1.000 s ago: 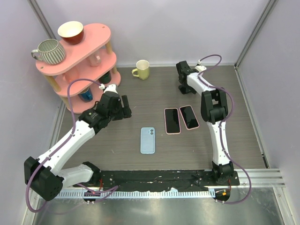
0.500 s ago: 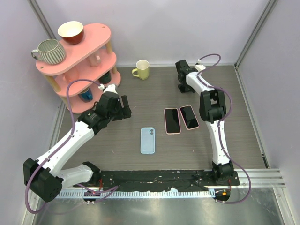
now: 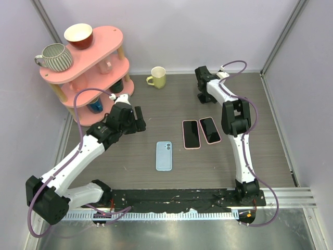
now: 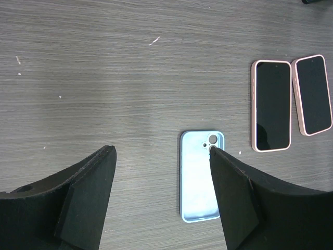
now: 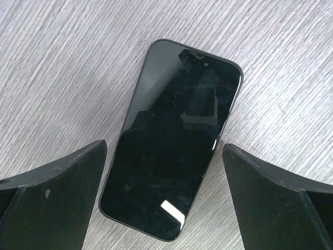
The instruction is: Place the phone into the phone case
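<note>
A bare black phone (image 5: pixel 171 140) lies screen up on the dark wood table at the far side. My right gripper (image 5: pixel 165 148) hovers over it, open, with one finger on each side of the phone. In the top view that gripper (image 3: pixel 204 97) covers the phone. An empty light blue phone case (image 3: pixel 164 155) lies flat in the middle of the table, near the front. It also shows in the left wrist view (image 4: pixel 199 182), partly behind my left gripper's right finger. My left gripper (image 4: pixel 161 151) is open and empty, above the table to the left of the case (image 3: pixel 139 119).
Two phones in pink cases (image 3: pixel 191 134) (image 3: pixel 210 129) lie side by side to the right of the blue case. A yellow mug (image 3: pixel 157 77) stands at the back. A pink tiered shelf (image 3: pixel 112 39) with cups and bowls stands at the back left.
The right arm has shifted very slightly to the left. The left arm, the phones and the case have not moved.
</note>
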